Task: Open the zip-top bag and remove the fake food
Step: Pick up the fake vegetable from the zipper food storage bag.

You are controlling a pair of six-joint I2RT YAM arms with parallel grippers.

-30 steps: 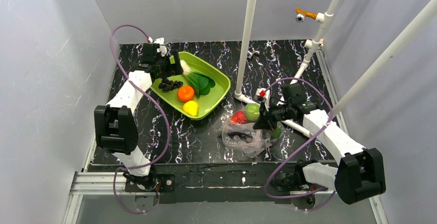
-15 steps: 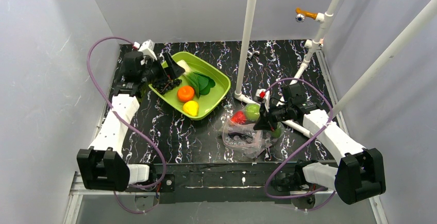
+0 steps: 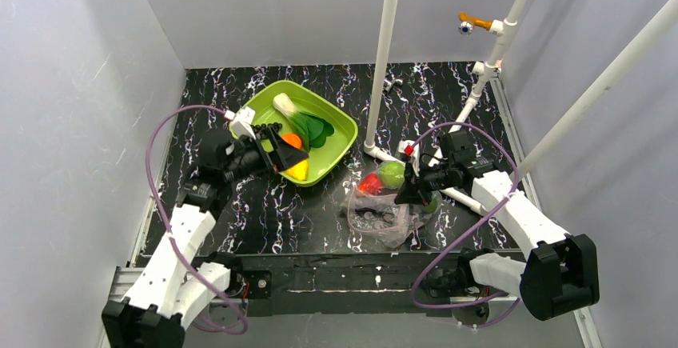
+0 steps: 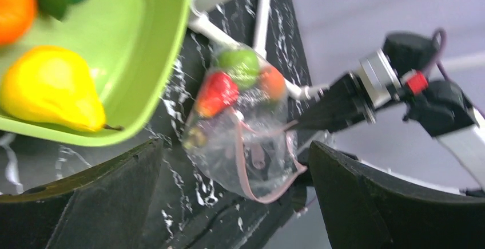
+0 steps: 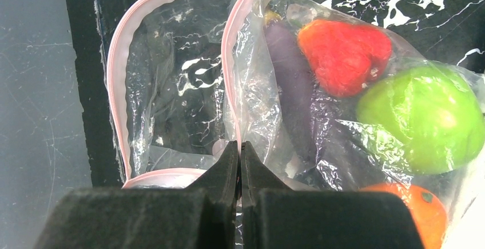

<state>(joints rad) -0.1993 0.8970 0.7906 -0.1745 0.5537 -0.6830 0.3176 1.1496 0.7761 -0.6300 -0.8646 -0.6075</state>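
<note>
- The right tool [image 5: 240,149] is fully closed; its two black fingers pinch the pink zip strip on one lip of the clear crinkly plastic zip-top bag [image 5: 171,89].
- The bag lies on the black white-veined bench [image 3: 448,100], at the right side near the front edge, just beside the foot of the white upright pipe [image 3: 384,52].
- The mouth of the bag is open. The pink strip makes a wide loop, and the other lip lies flat on the bench.
- Some of the fake food is inside the bag, away from the mouth: a red plastic fruit [image 5: 343,54], a round green plastic apple [image 5: 423,117], a long purple plastic eggplant [image 5: 291,83] and a small plastic orange [image 5: 412,209].
- The red fruit and the green apple touch each other, and the eggplant lies closest to the pinched lip.
- The left tool [image 3: 286,154] is wide open and holds nothing. It hangs over the near corner of the lime-green square plastic tray [image 3: 340,124], with its fingers pointed toward the bag.
- In the tray lie a yellow plastic fruit [image 4: 51,94], a second orange fruit [image 4: 14,3] and a white-stalked leafy green [image 3: 308,124].
- The tray and the bag are near each other but apart, with bare bench between them.
</note>
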